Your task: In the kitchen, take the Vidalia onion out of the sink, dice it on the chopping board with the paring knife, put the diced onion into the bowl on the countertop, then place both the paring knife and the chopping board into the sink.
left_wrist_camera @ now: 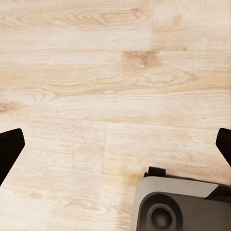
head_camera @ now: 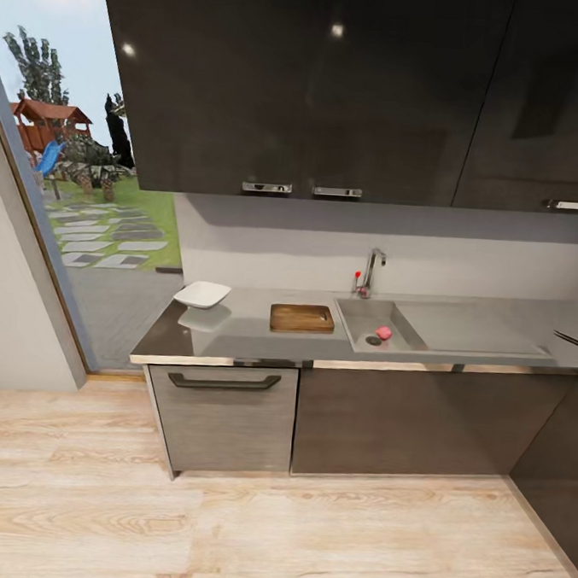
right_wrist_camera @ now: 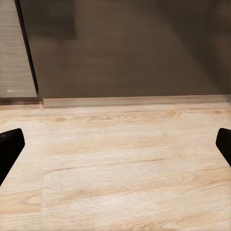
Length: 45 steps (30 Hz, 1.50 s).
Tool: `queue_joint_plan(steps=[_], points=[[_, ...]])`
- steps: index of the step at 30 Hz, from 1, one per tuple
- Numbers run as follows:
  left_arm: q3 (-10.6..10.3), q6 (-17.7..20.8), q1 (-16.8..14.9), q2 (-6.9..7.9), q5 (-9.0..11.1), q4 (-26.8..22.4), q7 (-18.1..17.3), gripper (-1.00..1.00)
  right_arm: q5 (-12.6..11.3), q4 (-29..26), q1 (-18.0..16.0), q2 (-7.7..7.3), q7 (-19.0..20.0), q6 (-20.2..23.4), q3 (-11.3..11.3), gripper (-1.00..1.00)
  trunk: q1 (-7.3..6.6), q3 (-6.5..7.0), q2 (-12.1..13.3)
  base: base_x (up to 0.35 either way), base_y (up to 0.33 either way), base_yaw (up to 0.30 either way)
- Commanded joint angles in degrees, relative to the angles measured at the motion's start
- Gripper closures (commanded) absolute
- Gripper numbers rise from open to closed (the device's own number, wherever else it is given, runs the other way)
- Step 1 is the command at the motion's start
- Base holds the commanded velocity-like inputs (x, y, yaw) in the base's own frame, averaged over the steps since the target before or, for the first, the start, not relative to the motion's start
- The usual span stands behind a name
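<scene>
In the head view the pinkish Vidalia onion lies in the grey sink beside the round drain, under the chrome tap. Left of the basin, the brown chopping board rests flat on the grey countertop. The white bowl stands near the counter's left end. A thin dark object lies at the counter's far right; I cannot tell whether it is the paring knife. My left gripper is open over the wooden floor, far from the counter. My right gripper is open too, facing the dark cabinet fronts.
Glossy black wall cabinets hang above the counter. A drawer front with a dark handle sits below the bowl. An open doorway to a garden is at the left. Light wooden floor lies between me and the cabinets. My base is below the left gripper.
</scene>
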Motion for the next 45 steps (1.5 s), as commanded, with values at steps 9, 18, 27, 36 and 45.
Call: queue_joint_plan(steps=[9,18,27,36,45], points=[[0.0,-0.8,0.0,-0.02,0.0,-0.1,0.1,-1.0,0.6,0.0,0.0,0.12,-0.4,-0.1,-0.2,-1.0,0.04,-0.06,-0.1,0.0,0.0,-0.092],[0.0,-0.9,0.0,-0.02,0.0,-0.1,0.1,-1.0,0.6,0.1,0.0,0.11,-0.4,-0.1,-0.2,-1.0,0.04,0.3,-0.1,0.0,0.0,-0.25],[-0.1,-0.9,0.0,-0.02,-0.1,-0.1,0.1,-1.0,0.6,0.1,0.0,0.17,-0.4,-0.1,-0.2,-1.0,0.04,0.69,-0.1,0.0,-0.023,-0.235],[-0.1,-0.9,0.0,-0.02,-0.1,-0.1,0.1,-1.0,0.6,0.1,0.0,0.27,-0.4,-0.1,-0.2,-1.0,0.04,0.73,-0.1,0.019,-0.254,-0.024],[-0.1,-0.9,0.0,-0.02,-0.1,-0.1,0.1,-1.0,0.6,0.1,0.0,0.36,-0.4,-0.1,-0.1,-1.0,0.04,0.74,-0.1,0.182,-0.23,-0.001]])
